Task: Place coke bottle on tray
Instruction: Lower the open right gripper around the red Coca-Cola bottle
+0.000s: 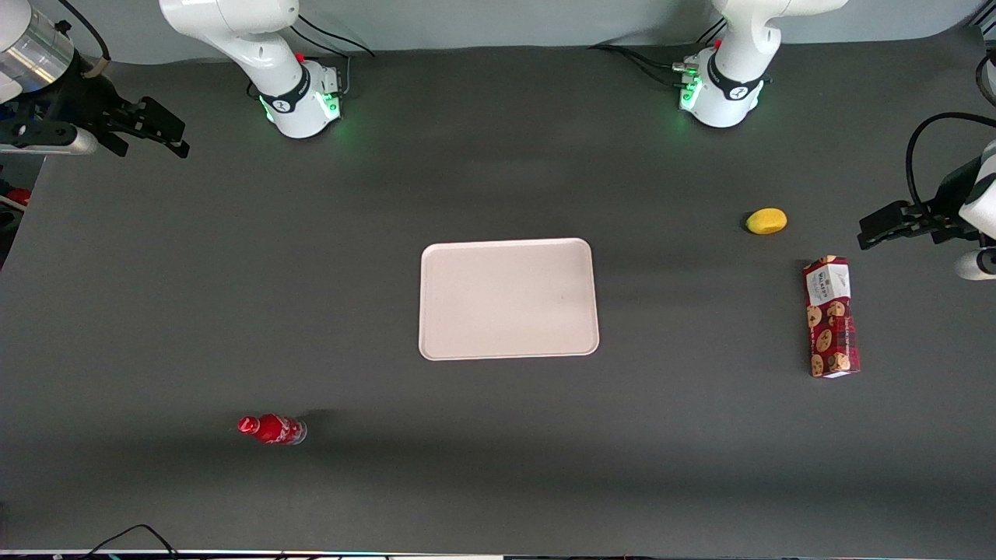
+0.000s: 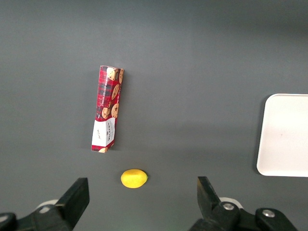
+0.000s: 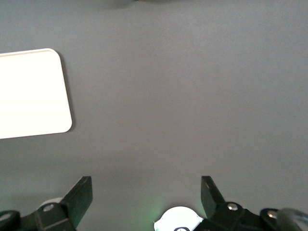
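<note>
Coke bottle (image 1: pixel 271 429) in front view only, claw (image 3: pixel 147 192) spread, tray (image 3: pixel 29 94) corner

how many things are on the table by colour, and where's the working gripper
red: 2, the coke bottle lying on its side and the cookie box
yellow: 1, the lemon-like fruit
pinkish-white: 1, the tray
total: 4
The gripper, jaws open, hangs at the working arm's end of the table, holding nothing.
</note>
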Action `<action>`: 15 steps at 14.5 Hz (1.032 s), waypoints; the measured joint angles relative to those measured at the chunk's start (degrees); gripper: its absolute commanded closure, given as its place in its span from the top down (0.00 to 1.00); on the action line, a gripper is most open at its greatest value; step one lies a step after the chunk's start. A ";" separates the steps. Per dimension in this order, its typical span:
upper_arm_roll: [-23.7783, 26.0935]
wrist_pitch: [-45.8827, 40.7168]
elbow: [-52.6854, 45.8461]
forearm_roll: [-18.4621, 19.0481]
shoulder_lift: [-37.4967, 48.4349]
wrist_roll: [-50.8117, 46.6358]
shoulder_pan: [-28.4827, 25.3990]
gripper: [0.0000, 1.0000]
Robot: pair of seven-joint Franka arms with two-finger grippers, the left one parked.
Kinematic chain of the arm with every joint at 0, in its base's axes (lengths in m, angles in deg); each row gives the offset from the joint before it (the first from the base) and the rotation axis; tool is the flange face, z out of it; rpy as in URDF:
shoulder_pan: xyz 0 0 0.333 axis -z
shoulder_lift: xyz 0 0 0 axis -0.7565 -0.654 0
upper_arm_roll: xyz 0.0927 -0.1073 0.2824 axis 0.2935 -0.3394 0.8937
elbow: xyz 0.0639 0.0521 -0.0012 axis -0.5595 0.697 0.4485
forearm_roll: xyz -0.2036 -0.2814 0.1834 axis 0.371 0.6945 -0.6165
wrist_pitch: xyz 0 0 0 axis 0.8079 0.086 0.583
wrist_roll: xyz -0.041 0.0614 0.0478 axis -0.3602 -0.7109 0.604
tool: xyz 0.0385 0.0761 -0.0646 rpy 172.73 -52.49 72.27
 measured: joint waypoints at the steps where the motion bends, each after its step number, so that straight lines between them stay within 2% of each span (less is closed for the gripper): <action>1: -0.16 0.01 -0.50 0.00 -0.57 -0.25 0.01 1.00; 4: -0.38 -0.04 -2.40 0.60 -2.25 -0.31 0.00 1.00; 7: -0.06 0.49 -7.43 3.84 -7.51 -0.27 -0.31 1.00; 11: 0.48 5.35 -21.81 5.12 -26.45 0.08 -0.49 1.00; 15: 0.56 20.06 -29.11 5.62 -44.78 0.32 -0.98 1.00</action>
